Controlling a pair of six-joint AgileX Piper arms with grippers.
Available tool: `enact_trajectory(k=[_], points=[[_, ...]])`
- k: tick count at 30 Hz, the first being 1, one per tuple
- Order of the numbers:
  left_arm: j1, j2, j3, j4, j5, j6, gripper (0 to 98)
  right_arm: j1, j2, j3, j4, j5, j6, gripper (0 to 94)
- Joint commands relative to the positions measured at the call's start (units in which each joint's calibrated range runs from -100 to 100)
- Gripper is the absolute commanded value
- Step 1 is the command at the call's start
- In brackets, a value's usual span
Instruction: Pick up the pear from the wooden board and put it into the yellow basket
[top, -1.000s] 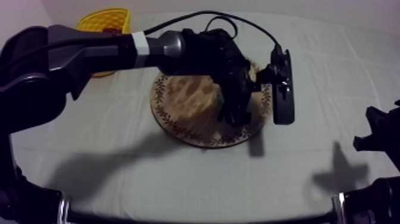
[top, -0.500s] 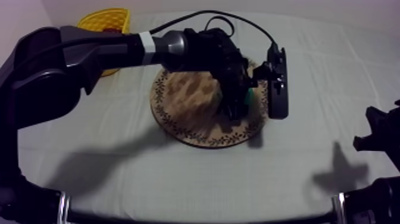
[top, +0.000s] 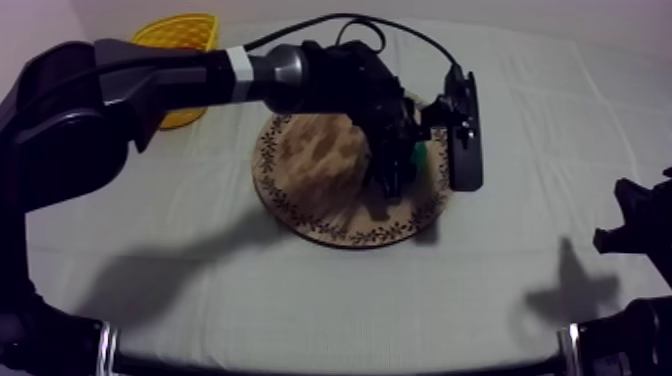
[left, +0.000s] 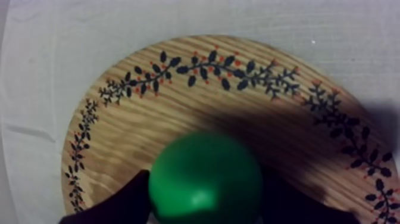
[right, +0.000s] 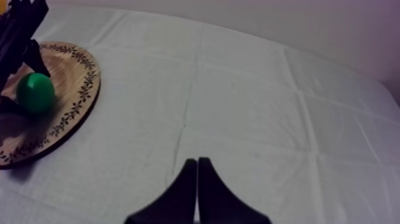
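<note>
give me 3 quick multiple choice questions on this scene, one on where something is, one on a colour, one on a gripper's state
1. Where is the pear?
A. at the wooden board, between the fingers of the left gripper
B. on the floor
C. inside a box

2. What colour is the pear?
A. yellow
B. green
C. red

3. How do the fingers of the right gripper stand?
A. wide apart with nothing between them
B. closed round a fruit
C. together as a narrow wedge, shut on nothing

Answers:
1 A: the left wrist view shows a black finger against each side of the pear, with the board's wood behind it.
2 B: it shows bright green in both wrist views.
3 C: in the right wrist view the two black fingers meet in a point above bare cloth.
</note>
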Motion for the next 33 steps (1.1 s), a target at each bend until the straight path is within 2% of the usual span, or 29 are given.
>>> enact_trajectory(k=[1,10,17,24,28,33], points=[[-0.26,-0.97,0.63,0.25,0.03,0.03,63.4,0.01,0.01,0.05,0.01,-0.01,0.0,0.5],[-2.02,-9.05,5.51,1.44,0.2,-1.21,61.8,0.01,0.01,0.05,0.01,-0.01,0.0,0.5],[-4.1,-19.28,14.55,2.21,1.45,-1.89,62.2,0.01,0.01,0.05,0.01,-0.01,0.0,0.5],[-9.49,-32.34,24.59,5.41,5.62,-6.65,61.6,0.01,0.01,0.05,0.01,-0.01,0.0,0.5],[-12.58,-39.4,30.29,5.2,8.23,-7.01,61.1,0.01,0.01,0.05,0.01,-0.01,0.0,0.5],[-15.87,-46.52,35.34,3.32,10.62,-4.83,62.9,0.01,0.01,0.05,0.01,-0.01,0.0,0.5]])
